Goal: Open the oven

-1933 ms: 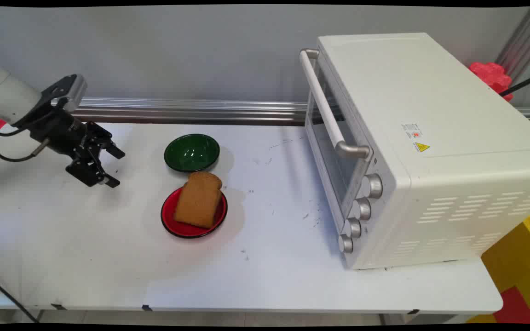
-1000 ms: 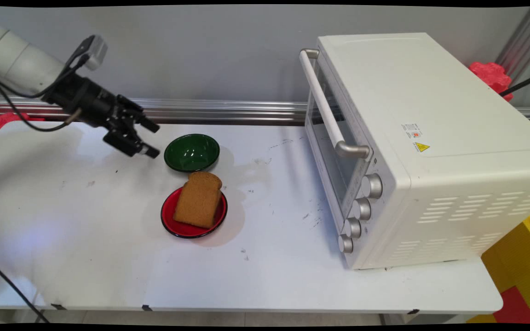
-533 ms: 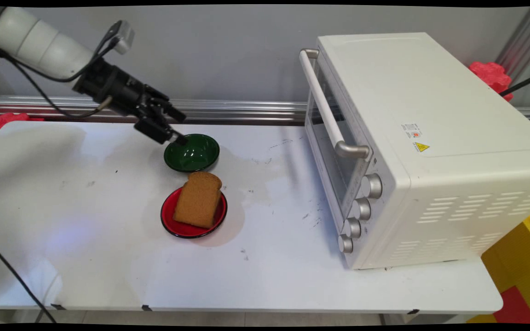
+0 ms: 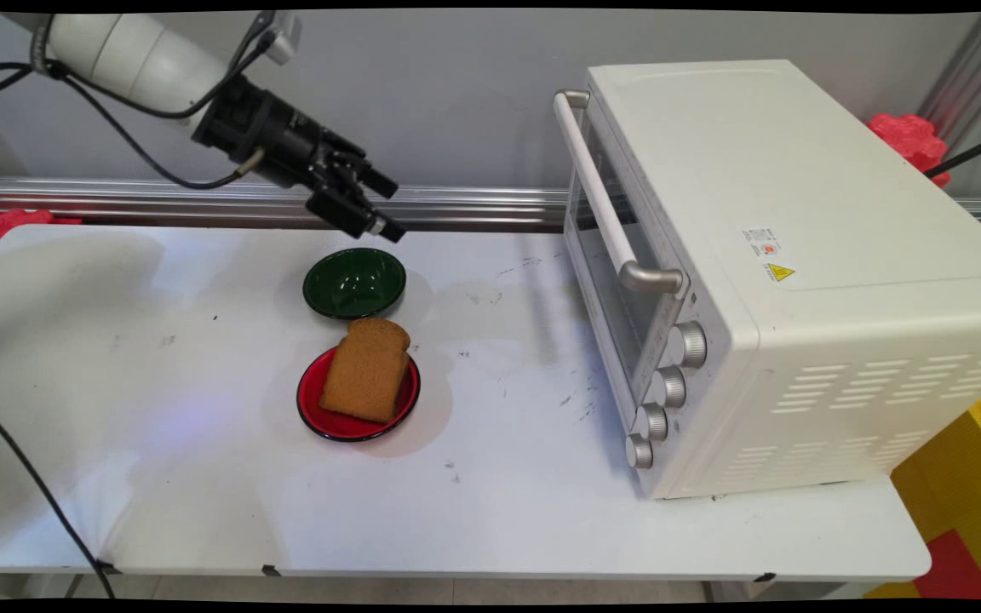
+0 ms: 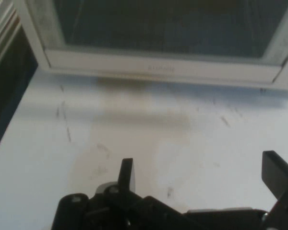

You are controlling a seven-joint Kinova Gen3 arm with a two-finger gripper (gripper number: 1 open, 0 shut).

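Presently the pincer [image 4: 388, 207] hung in the air with its fingers [image 5: 126, 173] spread apart and nothing between them, above and just behind the green bowl [image 4: 354, 283], pointing toward the white toaster oven [image 4: 763, 272]. A bread slice [image 4: 366, 369] lay on the red plate [image 4: 313, 409], near the bowl on the desk [image 4: 499, 477].

A white table [image 4: 158, 443] carries four things. A green bowl [image 4: 355, 283] sits on it just below and slightly nearer than the gripper [image 4: 384, 207], with nothing in it. Nearer again, just beside the bowl, a red plate [image 4: 313, 407] bears a slice of brown bread [image 4: 367, 369]. Well ahead of the gripper stands a white toaster oven [image 4: 797, 281], door shut, facing it. Dark scuffs mark the tabletop between.
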